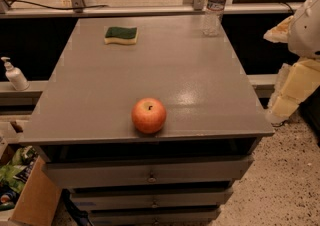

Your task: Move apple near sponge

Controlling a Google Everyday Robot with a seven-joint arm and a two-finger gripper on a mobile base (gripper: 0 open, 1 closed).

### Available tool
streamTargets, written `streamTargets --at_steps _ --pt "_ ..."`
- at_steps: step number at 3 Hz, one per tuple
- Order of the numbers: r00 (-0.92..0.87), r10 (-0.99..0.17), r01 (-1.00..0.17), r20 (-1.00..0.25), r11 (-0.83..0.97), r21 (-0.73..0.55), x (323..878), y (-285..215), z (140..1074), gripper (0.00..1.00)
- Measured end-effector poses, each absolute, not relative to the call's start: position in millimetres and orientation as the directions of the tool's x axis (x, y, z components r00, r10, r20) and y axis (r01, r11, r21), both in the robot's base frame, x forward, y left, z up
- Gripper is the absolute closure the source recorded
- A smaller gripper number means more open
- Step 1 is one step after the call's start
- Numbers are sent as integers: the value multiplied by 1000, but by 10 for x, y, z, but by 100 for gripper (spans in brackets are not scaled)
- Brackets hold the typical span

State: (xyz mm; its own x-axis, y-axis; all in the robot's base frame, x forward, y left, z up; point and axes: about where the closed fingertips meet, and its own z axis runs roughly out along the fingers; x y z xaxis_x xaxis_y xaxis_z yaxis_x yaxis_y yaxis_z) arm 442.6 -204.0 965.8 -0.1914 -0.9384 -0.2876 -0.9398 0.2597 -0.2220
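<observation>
The apple (149, 115), red-orange with a short dark stem, sits upright near the front edge of the grey table (200, 70), a little left of its middle. The sponge (121, 34), dark green on top with a yellow body, lies flat at the table's far left. The two are far apart. My gripper (290, 90) shows as pale cream parts at the right edge of the view, beside the table's right side, off its top and well away from both apple and sponge. It holds nothing that I can see.
A clear plastic water bottle (215, 5) stands at the table's far right corner. Drawers (150, 175) sit below the tabletop. A pump bottle (14, 75) stands on a ledge to the left. A cardboard box (30, 200) is on the floor at lower left.
</observation>
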Motion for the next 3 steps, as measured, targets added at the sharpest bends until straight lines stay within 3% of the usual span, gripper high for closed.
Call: streamTargets --at_steps 3 --pt "37 -785 -995 -618 30 -98 4590 -1025 9071 0"
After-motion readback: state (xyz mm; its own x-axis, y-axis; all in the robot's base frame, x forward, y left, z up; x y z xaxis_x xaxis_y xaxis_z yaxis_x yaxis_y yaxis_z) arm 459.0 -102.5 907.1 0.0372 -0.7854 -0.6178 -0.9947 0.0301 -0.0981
